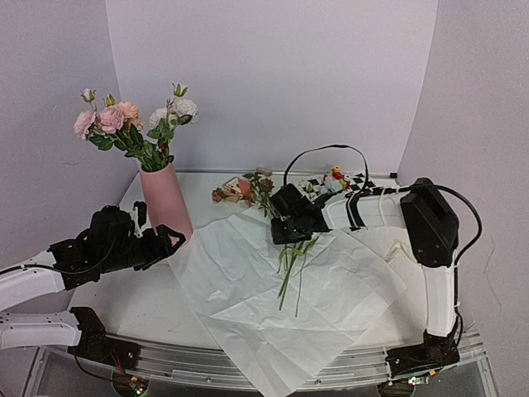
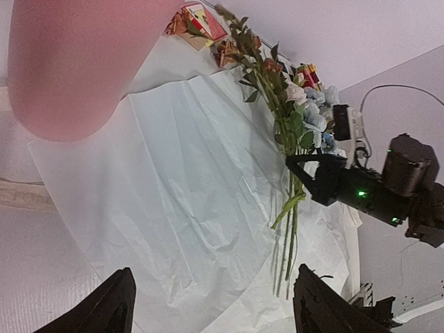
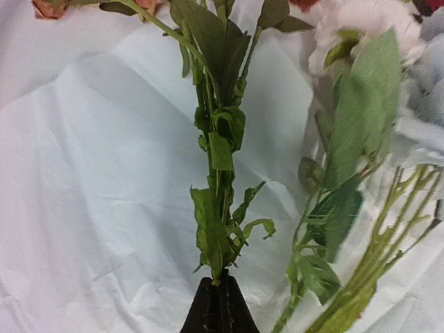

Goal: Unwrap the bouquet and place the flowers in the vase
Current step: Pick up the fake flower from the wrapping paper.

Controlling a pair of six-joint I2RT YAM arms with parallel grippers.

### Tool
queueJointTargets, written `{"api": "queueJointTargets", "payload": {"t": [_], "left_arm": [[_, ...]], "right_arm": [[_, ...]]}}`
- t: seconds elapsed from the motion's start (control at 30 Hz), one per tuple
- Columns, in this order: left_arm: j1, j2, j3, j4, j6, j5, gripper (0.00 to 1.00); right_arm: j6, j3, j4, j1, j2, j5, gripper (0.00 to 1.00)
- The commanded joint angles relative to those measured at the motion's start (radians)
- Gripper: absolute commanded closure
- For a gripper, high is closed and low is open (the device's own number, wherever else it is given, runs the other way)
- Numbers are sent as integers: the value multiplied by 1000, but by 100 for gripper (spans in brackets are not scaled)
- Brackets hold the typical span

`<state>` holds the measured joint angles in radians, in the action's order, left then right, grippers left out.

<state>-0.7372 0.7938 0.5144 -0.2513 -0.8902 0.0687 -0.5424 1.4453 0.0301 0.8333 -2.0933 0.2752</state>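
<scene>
While the left gripper (image 1: 169, 240) is hanging open just beside the pink vase (image 1: 165, 203), the right gripper (image 3: 218, 286) is pinching a leafy flower stem (image 3: 218, 173) over the white paper (image 1: 240, 273), stem running straight ahead, vase lying well leftward.

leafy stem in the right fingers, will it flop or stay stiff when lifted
Probably light and a bit springy: the leafy stem looks thin and long. It may slip or swivel, since the right fingers pinch it at their tips.

bare paper (image 1: 240, 273) btwn vase (image 1: 165, 203) & stems (image 1: 291, 269); toys (image 1: 335, 178) maybe crowd behind.
</scene>
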Motion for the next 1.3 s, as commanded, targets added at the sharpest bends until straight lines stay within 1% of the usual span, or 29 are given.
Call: {"api": "queueJointTargets", "payload": {"t": [0.0, 0.1, 0.27, 0.33, 0.53, 0.6, 0.7, 0.9, 1.07, 1.27], "left_arm": [[-4, 25, 9, 46, -16, -30, 20], [-4, 45, 12, 80, -14, -63, 16], [-7, 49, -26, 209, -28, -180, 8], [-10, 53, -35, 244, -40, -200, 6], [-34, 102, -8, 317, -51, -217, 3], [-53, 120, -1, 347, -51, -213, 3], [-102, 155, 11, 399, -59, -196, 3], [-210, 278, 133, 403, -43, -134, 3], [-273, 387, 236, 408, -30, -105, 6], [-333, 498, 383, 416, -21, -79, 10]], "right_arm": [[32, -38, 3, -3, 192, -35, 100], [28, -74, 29, -3, 257, -68, 100], [6, -146, 66, -3, 363, -117, 100], [-1, -187, 93, -3, 412, -145, 100], [-25, -383, 236, -3, 558, -212, 100], [-24, -454, 310, -3, 606, -235, 100], [-36, -535, 378, -3, 674, -270, 100], [-68, -683, 497, -2, 787, -346, 100], [-86, -739, 543, -3, 867, -394, 100], [-123, -817, 631, -3, 925, -467, 100]]}}
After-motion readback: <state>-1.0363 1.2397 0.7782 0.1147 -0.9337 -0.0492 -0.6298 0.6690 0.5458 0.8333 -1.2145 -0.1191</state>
